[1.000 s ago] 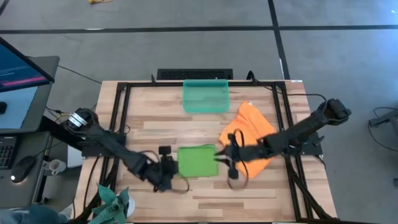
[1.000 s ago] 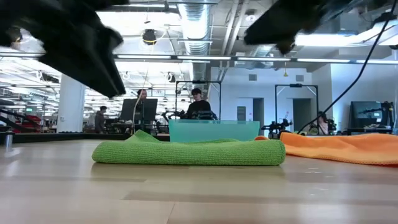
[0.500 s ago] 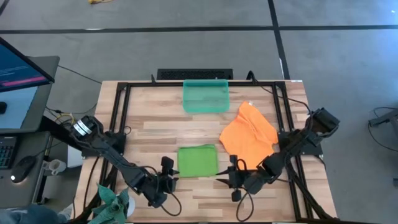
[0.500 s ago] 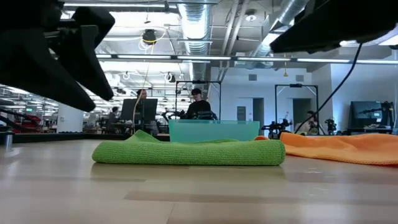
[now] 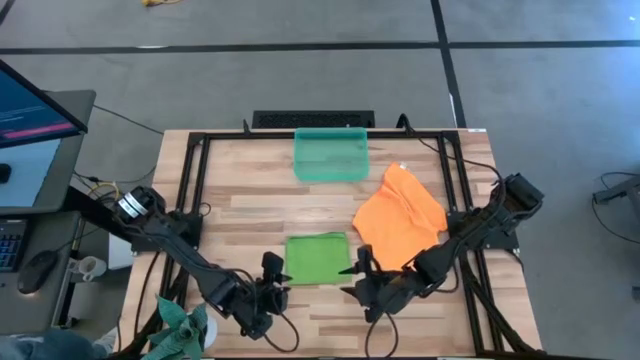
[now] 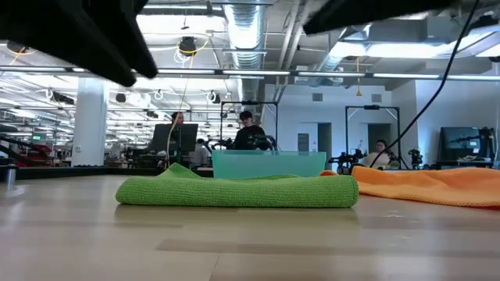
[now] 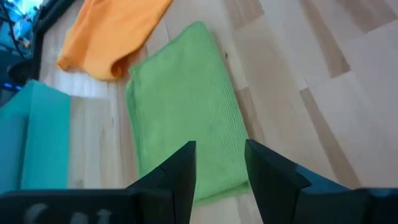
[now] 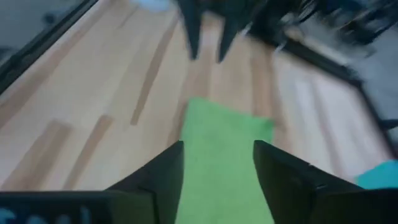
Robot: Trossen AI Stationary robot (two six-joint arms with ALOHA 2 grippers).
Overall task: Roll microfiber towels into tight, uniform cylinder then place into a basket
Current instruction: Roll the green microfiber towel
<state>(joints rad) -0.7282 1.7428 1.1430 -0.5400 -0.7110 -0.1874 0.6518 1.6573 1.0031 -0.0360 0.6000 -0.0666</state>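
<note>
Arms reach in low from both sides of the table, each bent toward its near edge. The left gripper sits just off the near-left corner of the green towel, pointing toward it; in the left wrist view its fingers stand parted with nothing between them, the cloth lying just ahead on the wood. The right gripper sits off the towel's near-right corner, pointing across at the left one; in the right wrist view its fingers are spread apart and empty, the green towel spread beyond them. Neither gripper touches the cloth.

The basket stands at the far side of the table, well apart from both grippers, and nothing can be seen inside it. From the low view it rises behind the green towel.

The green towel lies folded flat into a thick rectangular pad near the table's near-centre, between the two grippers. The orange towel lies loosely spread and rumpled to the right of it, between the basket and the right arm, its near edge close to the right arm's forearm.

People stand at benches in the room beyond.
</note>
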